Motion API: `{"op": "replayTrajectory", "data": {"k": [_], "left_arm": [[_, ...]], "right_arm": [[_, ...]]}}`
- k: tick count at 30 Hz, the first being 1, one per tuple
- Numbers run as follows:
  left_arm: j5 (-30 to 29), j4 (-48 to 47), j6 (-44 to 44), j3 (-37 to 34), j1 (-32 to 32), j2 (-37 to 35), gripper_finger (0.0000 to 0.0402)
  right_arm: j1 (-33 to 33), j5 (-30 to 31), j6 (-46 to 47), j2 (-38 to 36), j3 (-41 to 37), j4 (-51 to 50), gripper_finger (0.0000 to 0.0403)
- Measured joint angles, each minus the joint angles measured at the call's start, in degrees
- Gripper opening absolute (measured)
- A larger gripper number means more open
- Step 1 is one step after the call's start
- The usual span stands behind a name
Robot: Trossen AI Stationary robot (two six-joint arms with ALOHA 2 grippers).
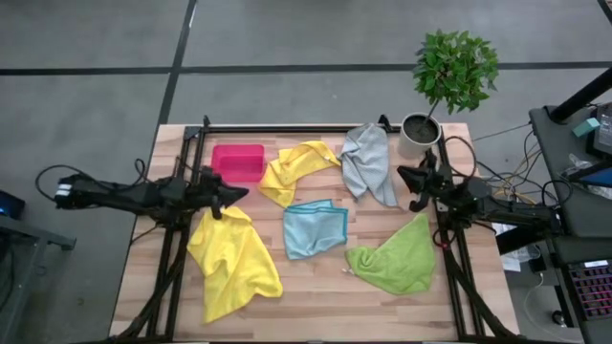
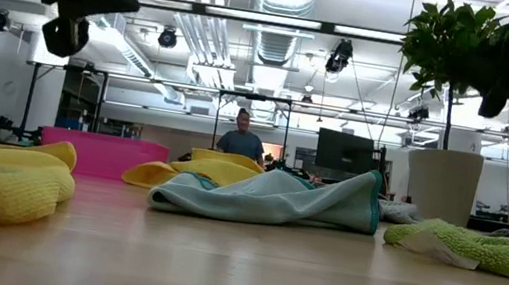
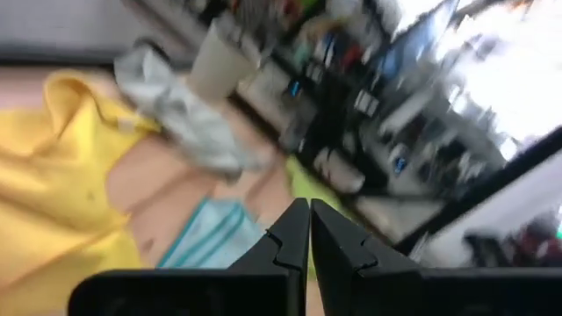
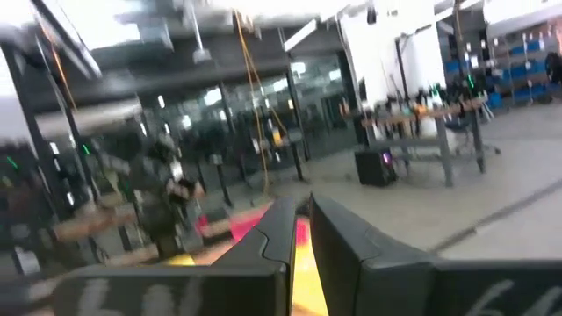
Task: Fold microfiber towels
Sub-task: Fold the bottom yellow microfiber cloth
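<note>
Five towels lie crumpled on the wooden table (image 1: 316, 301). A yellow one (image 1: 234, 263) is at the near left and a second yellow one (image 1: 296, 167) at the far middle. A grey one (image 1: 368, 162) lies to its right, a light blue one (image 1: 314, 227) in the middle, and a lime green one (image 1: 394, 256) at the near right. My left gripper (image 1: 241, 195) is shut and empty, raised over the near yellow towel's far end; it also shows in its wrist view (image 3: 309, 206). My right gripper (image 1: 404, 175) is shut and empty, raised beside the grey towel; it also shows in its wrist view (image 4: 300, 206).
A pink-red bin (image 1: 237, 161) stands at the far left, next to the far yellow towel. A potted plant (image 1: 421, 134) stands at the far right corner. A person (image 2: 241, 140) stands in the room beyond the table. Bare wood shows along the near edge.
</note>
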Motion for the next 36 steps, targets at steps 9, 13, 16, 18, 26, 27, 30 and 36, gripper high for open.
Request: {"op": "replayTrajectory", "data": {"k": [9,13,16,18,26,27,30,36], "left_arm": [[7.85,-25.22,5.27,15.10,0.02,16.03,0.0000],[10.29,-31.82,9.13,19.59,0.02,22.35,0.0000],[11.72,-35.44,13.18,21.44,0.02,26.88,0.0005],[12.60,-37.44,15.63,21.88,0.02,29.19,0.0018],[10.76,-45.86,17.99,22.20,0.07,36.86,0.0107],[10.05,-46.54,17.99,22.20,0.07,37.54,0.0120],[8.52,-46.99,18.22,22.18,0.07,39.34,0.0156],[7.93,-46.39,21.05,22.07,0.04,43.31,0.0185]], "right_arm": [[0.00,-0.35,-1.07,0.02,0.00,8.72,0.0028],[0.00,-0.44,-2.64,0.09,0.00,9.55,0.0028],[0.00,-0.46,-3.76,0.11,0.00,9.84,0.0028],[0.00,-0.46,-4.41,0.11,0.02,9.85,0.0028],[0.00,-0.45,-5.18,0.41,0.02,9.65,0.0028],[0.00,-0.46,-5.13,0.53,0.02,9.50,0.0028],[0.01,-0.46,-5.07,1.11,0.02,9.31,0.0028],[0.02,-0.46,-4.04,2.63,0.02,9.32,0.0028]]}}
